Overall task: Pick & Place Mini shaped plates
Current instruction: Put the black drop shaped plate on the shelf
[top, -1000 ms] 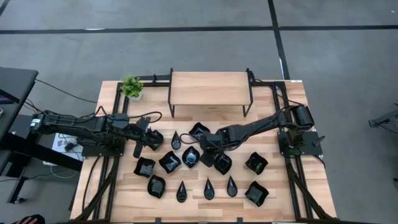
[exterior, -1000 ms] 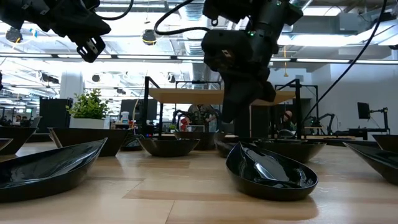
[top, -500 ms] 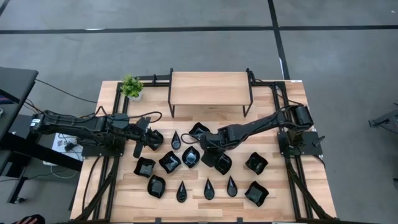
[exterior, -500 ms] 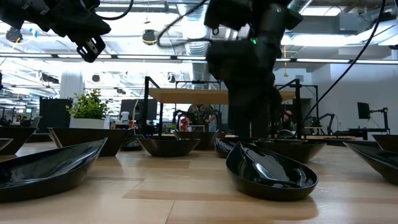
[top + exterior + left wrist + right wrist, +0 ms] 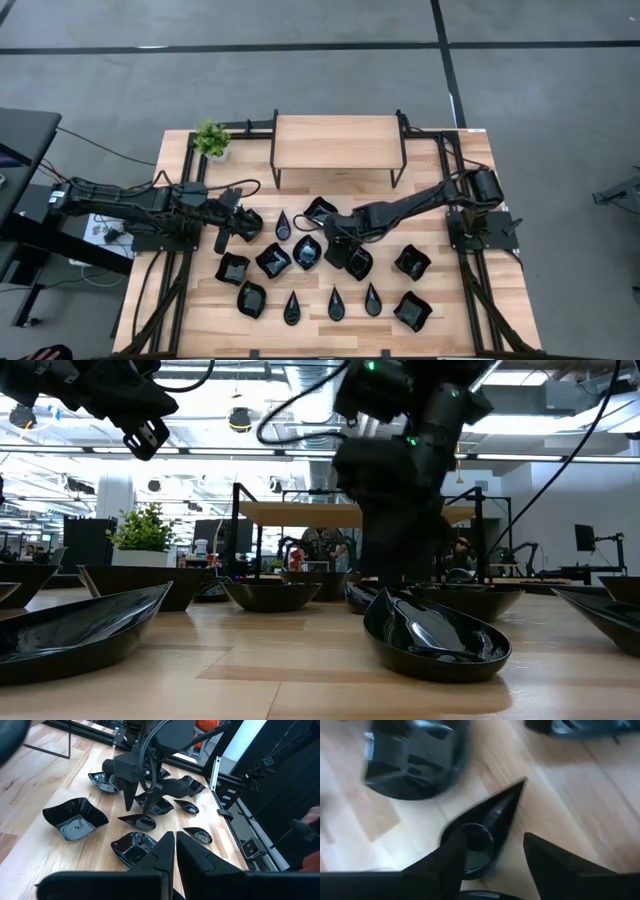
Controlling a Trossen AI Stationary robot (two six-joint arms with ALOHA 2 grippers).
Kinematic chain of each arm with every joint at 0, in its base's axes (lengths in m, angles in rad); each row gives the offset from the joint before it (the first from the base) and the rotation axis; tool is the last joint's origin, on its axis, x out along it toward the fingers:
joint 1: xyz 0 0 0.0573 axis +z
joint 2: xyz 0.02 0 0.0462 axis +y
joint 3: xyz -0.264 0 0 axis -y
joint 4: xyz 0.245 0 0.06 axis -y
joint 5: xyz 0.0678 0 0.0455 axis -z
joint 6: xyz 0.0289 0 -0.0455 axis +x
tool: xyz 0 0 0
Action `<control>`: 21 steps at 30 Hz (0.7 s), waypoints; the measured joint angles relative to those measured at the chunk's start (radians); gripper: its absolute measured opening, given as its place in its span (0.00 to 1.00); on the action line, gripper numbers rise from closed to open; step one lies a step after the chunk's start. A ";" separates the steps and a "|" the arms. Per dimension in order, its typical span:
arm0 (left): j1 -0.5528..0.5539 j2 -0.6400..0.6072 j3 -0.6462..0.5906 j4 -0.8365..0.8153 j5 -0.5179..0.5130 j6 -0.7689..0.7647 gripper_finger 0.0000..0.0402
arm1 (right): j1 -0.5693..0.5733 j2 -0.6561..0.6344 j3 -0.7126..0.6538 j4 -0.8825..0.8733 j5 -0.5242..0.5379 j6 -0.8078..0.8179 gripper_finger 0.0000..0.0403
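Several glossy black mini shaped plates lie flat on the wooden table [image 5: 440, 290], among them a wavy squarish one [image 5: 75, 820]. My right gripper [image 5: 336, 238] [image 5: 492, 862] is open and points steeply down over a teardrop-shaped plate [image 5: 485, 827] [image 5: 140, 822] near the table's middle. Its fingers stand at the plate's round end. In the high view the gripper hides that plate. My left gripper [image 5: 175, 847] [image 5: 236, 224] is shut on nothing and hangs above the table's left part. My right gripper comes from above at the teardrop plate's round end [image 5: 476, 842], which lies flat on the table. One finger [image 5: 451, 862] stands in front of that end and the other [image 5: 545, 862] beside it over bare wood. I cannot tell whether either touches the plate.
A roundish plate [image 5: 412, 760] lies close beside the teardrop plate, and others ring it. At the far edge a raised wooden shelf [image 5: 335, 142] on black legs stands next to a small potted plant [image 5: 211, 138]. Black frame rails run along both table sides.
My right gripper has opened and has sunk a little toward the teardrop plate. No plate has moved.
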 joint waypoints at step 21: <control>0.000 0.000 0.000 0.000 -0.012 -0.004 0.05 | 0.004 0.034 -0.018 0.031 -0.006 -0.001 0.28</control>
